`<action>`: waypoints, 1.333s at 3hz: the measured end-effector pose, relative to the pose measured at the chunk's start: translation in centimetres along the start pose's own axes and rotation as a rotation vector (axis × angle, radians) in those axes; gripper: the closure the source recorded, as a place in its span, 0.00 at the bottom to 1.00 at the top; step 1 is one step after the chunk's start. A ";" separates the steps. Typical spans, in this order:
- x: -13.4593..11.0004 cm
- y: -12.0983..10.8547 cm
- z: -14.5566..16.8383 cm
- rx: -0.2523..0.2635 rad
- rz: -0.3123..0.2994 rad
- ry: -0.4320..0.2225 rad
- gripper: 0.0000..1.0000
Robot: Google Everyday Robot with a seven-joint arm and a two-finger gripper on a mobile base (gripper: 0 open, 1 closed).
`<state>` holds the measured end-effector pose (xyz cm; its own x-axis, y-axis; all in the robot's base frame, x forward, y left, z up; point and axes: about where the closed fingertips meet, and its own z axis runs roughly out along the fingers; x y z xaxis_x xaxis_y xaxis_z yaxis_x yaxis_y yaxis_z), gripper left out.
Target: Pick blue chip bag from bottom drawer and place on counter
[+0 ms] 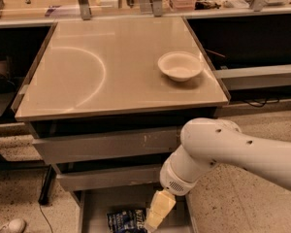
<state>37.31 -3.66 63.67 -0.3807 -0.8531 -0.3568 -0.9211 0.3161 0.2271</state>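
Observation:
The blue chip bag (126, 221) lies flat on the floor of the open bottom drawer (94, 210), at the lower edge of the camera view. My gripper (156, 213) hangs from the white arm, low over the drawer, just right of the bag and partly over its right edge. The beige counter (87, 76) with its faint arc mark fills the middle of the view above the drawers.
A white bowl (180, 66) stands on the counter's right side. Two grey-fronted drawers (104, 147) are shut above the open one. My white arm (233, 149) reaches in from the right. A shoe (9, 225) shows at the lower left on the speckled floor.

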 end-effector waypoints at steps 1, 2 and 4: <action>0.0 0.0 0.0 0.000 0.000 0.000 0.00; -0.2 -0.5 3.9 -0.050 0.004 -0.043 0.00; 0.8 -2.8 16.6 -0.171 -0.049 -0.125 0.00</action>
<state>38.20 1.64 47.68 -0.3531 -0.8041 -0.4782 -0.9156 0.1920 0.3533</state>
